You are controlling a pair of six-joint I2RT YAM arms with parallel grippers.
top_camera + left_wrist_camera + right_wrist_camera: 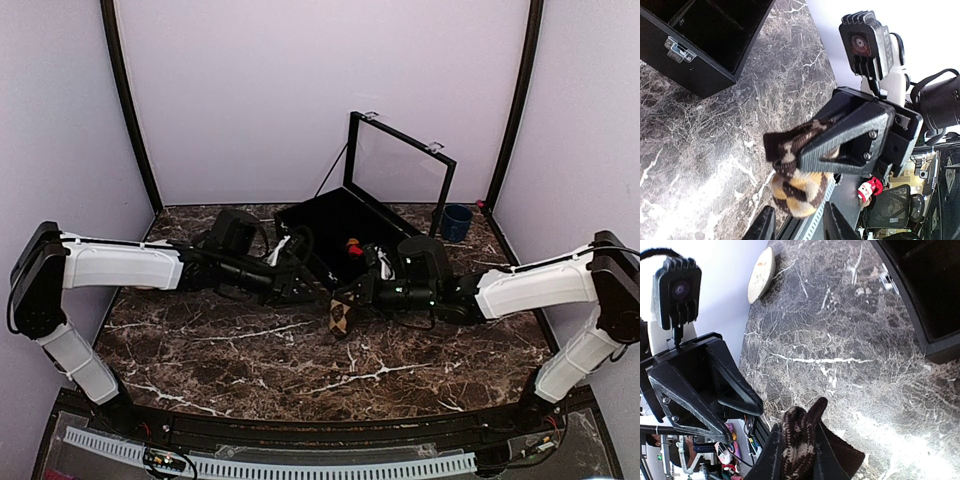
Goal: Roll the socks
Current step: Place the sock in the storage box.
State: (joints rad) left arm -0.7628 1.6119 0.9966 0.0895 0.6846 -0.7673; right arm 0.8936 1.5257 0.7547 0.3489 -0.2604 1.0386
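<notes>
Dark veined marble forms the surface, on which a black case is set at the far middle with its framed lid raised. Both arms are stretched inward from the sides, the left arm and the right arm, so that their ends nearly meet just in front of the case. A blue cup is stood at the far right, well apart from the arms. A small red-orange object is seen inside the case; what it is cannot be told.

One sock, black with tan diamonds, is held above the surface between the two arm ends. Its upper part is clamped flat by the right pincer, whose fingers are clenched on the fabric, while its lower end hangs as a rounded bundle. The left pincer is released, its fingers spread to either side of that bundle; whether the bundle is touched by them cannot be told.
</notes>
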